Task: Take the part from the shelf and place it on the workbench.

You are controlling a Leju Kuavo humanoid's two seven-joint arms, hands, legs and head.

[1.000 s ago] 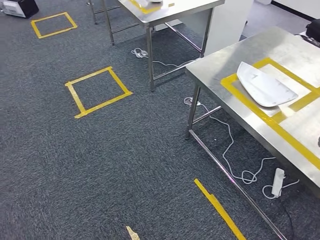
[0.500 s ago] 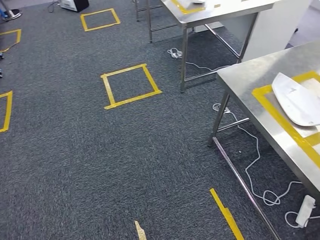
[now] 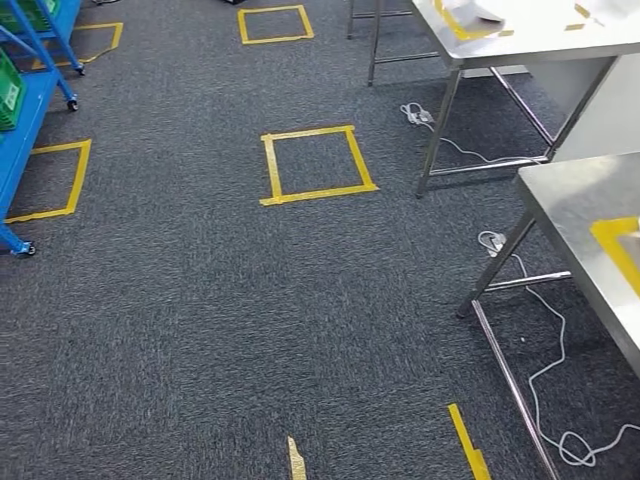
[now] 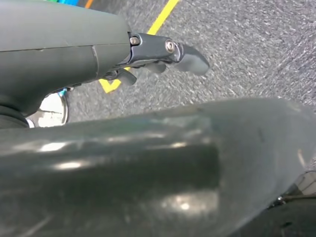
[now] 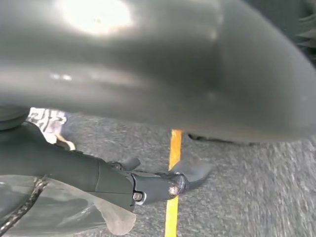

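Our left robot hand (image 4: pixel 164 57) and right robot hand (image 5: pixel 164 183) hang open, empty. The blue shelf (image 3: pixel 23 120) stands off beyond the left one; we cannot yet judge the part's weight or grip point.

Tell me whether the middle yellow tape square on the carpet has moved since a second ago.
No. The yellow tape square keeps its place beside the far steel table's leg; the whole view shifted as the camera turned left.
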